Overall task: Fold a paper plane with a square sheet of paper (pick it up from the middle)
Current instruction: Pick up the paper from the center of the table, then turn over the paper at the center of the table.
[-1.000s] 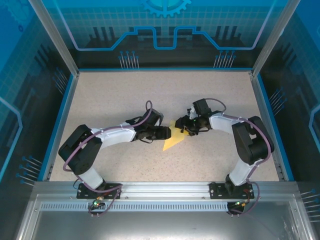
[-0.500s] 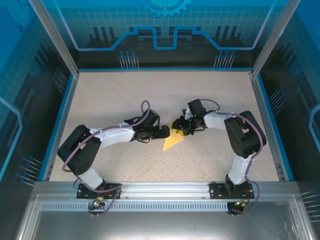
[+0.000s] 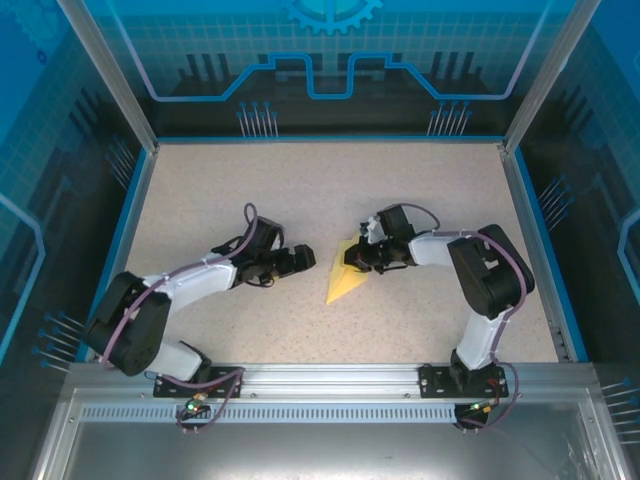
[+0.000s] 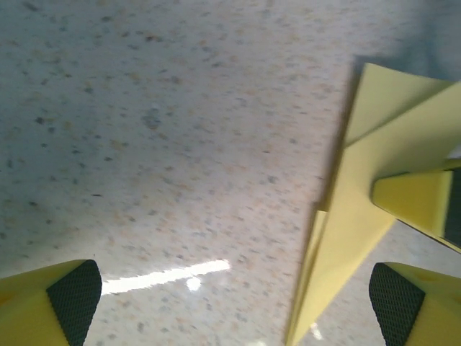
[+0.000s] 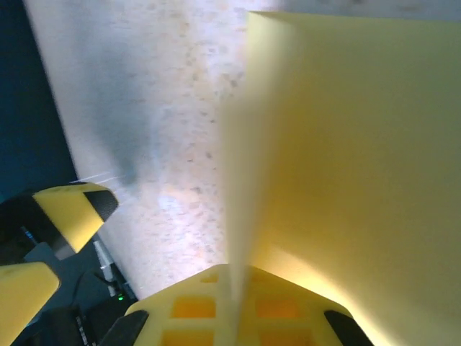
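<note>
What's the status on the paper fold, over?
Left end effector open, just short of the folded paper. Right end effector shut on its far end. No obstruction seen on the table.

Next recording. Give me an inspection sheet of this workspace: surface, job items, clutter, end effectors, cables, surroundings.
Surface: speckled beige table, with a glare streak in the left wrist view.
Job's things: pale-yellow paper plane, folded to a narrow triangle, tip pointing toward the arm bases.
Clutter: nothing seen.
End effectors: left end effector open, beside the paper and apart from it; right end effector shut on the paper plane's far end.
Cables: purple cable looped above the left arm; grey cable looped over the right wrist; neither lies on the paper.
Surroundings: blue printed panels and metal frame posts.
</note>
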Controlling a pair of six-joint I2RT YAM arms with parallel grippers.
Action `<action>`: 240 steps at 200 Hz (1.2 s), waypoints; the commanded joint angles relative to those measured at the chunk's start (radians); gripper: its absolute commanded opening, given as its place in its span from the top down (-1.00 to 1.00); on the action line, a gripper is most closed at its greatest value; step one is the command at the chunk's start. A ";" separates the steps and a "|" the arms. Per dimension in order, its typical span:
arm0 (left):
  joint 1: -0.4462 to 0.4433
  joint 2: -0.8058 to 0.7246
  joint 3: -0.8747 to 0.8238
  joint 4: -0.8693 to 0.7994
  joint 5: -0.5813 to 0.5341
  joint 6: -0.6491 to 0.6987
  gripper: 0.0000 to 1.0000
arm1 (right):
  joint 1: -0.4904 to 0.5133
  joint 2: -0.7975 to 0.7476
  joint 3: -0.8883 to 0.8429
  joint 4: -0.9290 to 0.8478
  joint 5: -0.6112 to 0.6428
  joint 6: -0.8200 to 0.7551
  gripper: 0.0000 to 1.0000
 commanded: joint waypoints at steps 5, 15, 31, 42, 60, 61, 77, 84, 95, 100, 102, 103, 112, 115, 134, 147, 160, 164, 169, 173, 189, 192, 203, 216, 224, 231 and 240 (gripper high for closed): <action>0.032 -0.052 0.009 0.032 0.133 -0.033 -0.97 | -0.027 -0.098 0.003 0.147 -0.135 0.011 0.98; 0.053 -0.051 -0.001 0.079 0.223 -0.061 -0.98 | -0.043 -0.120 0.010 0.176 -0.179 0.029 0.97; 0.080 -0.046 -0.031 0.232 0.375 -0.141 -0.97 | -0.072 -0.148 0.023 0.215 -0.238 0.070 0.96; 0.086 -0.045 -0.042 0.332 0.453 -0.192 -0.97 | -0.083 -0.160 0.068 0.229 -0.278 0.101 0.95; 0.084 -0.039 -0.025 0.433 0.542 -0.253 -0.97 | -0.090 -0.176 0.112 0.215 -0.323 0.134 0.93; 0.084 -0.039 -0.025 0.440 0.546 -0.257 -0.97 | -0.090 -0.176 0.113 0.215 -0.325 0.136 0.94; 0.078 -0.046 -0.029 0.528 0.576 -0.301 -0.97 | -0.090 -0.180 0.142 0.219 -0.361 0.171 0.93; 0.076 -0.045 -0.026 0.540 0.587 -0.309 -0.97 | -0.091 -0.182 0.147 0.233 -0.370 0.191 0.93; 0.066 -0.033 -0.011 0.536 0.598 -0.316 -0.97 | -0.092 -0.189 0.146 0.267 -0.378 0.228 0.93; 0.058 -0.025 -0.005 0.539 0.603 -0.319 -0.97 | -0.092 -0.190 0.145 0.289 -0.382 0.249 0.92; 0.055 -0.021 -0.004 0.540 0.606 -0.321 -0.97 | -0.090 -0.191 0.144 0.295 -0.383 0.257 0.92; 0.054 -0.019 -0.001 0.542 0.607 -0.322 -0.97 | -0.090 -0.192 0.144 0.300 -0.384 0.261 0.92; 0.042 -0.003 0.007 0.558 0.613 -0.329 -0.94 | -0.088 -0.197 0.142 0.329 -0.391 0.291 0.92; 0.039 0.001 0.011 0.566 0.614 -0.332 -0.92 | -0.086 -0.199 0.143 0.334 -0.392 0.295 0.92; 0.033 0.021 0.011 0.656 0.620 -0.358 -0.65 | -0.077 -0.215 0.151 0.272 -0.393 0.254 0.91; 0.032 0.021 0.006 0.698 0.617 -0.354 -0.37 | -0.076 -0.223 0.146 0.214 -0.393 0.218 0.91; 0.025 0.012 0.007 0.690 0.603 -0.329 -0.21 | -0.079 -0.227 0.128 0.214 -0.400 0.217 0.91; 0.025 0.007 0.007 0.679 0.597 -0.320 -0.18 | -0.081 -0.227 0.124 0.215 -0.403 0.219 0.91; 0.023 0.003 0.003 0.674 0.593 -0.310 -0.16 | -0.082 -0.228 0.118 0.213 -0.405 0.218 0.91; 0.023 -0.003 -0.001 0.674 0.591 -0.307 -0.15 | -0.083 -0.229 0.116 0.211 -0.407 0.217 0.91; 0.023 -0.021 -0.021 0.701 0.581 -0.310 -0.12 | -0.084 -0.233 0.107 0.203 -0.413 0.210 0.90; 0.024 -0.022 -0.022 0.707 0.580 -0.310 -0.10 | -0.084 -0.233 0.106 0.200 -0.416 0.209 0.90; 0.022 -0.026 -0.022 0.723 0.575 -0.320 -0.03 | -0.084 -0.233 0.105 0.188 -0.419 0.200 0.90; 0.021 -0.026 -0.019 0.728 0.571 -0.324 0.10 | -0.084 -0.233 0.103 0.188 -0.421 0.192 0.90; 0.022 -0.027 -0.018 0.730 0.568 -0.322 0.20 | -0.084 -0.232 0.104 0.156 -0.420 0.183 0.90; 0.022 -0.026 -0.020 0.741 0.570 -0.322 0.26 | -0.084 -0.229 0.107 0.140 -0.418 0.173 0.90; 0.021 -0.027 -0.021 0.748 0.568 -0.320 0.32 | -0.084 -0.225 0.108 0.132 -0.422 0.167 0.90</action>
